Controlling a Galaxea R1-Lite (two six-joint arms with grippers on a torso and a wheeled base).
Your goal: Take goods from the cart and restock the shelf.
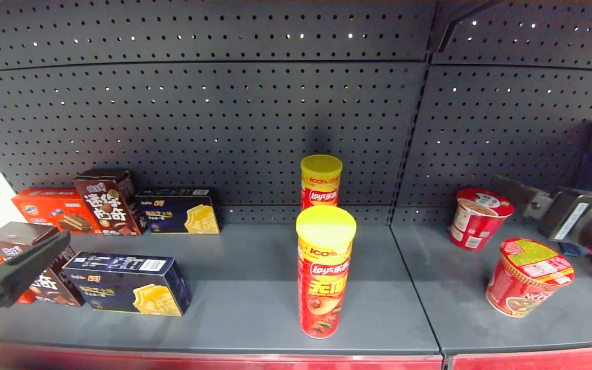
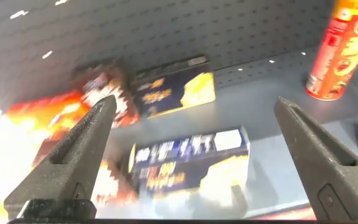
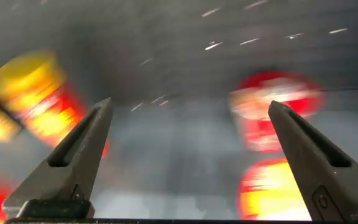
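Two red chip cans with yellow lids stand mid-shelf, one in front (image 1: 325,272) and one behind (image 1: 320,181). Two red cup noodles sit on the right section, the nearer one (image 1: 527,277) tilted, the farther one (image 1: 478,218) close to the back wall. Snack boxes fill the left, among them a dark blue box (image 1: 129,283) at the front. My left gripper (image 2: 194,106) is open and empty, hovering in front of that blue box (image 2: 191,162). My right gripper (image 3: 189,106) is also open and empty, facing the cup noodles (image 3: 272,118); one of its fingers (image 1: 513,189) shows beside the farther cup.
A grey pegboard back wall (image 1: 224,113) closes the shelf. The shelf floor (image 1: 244,288) has a red front lip, and a seam divides the two sections. Orange (image 1: 52,208), brown (image 1: 108,200) and blue (image 1: 178,210) boxes line the back left. Bare floor lies between boxes and cans.
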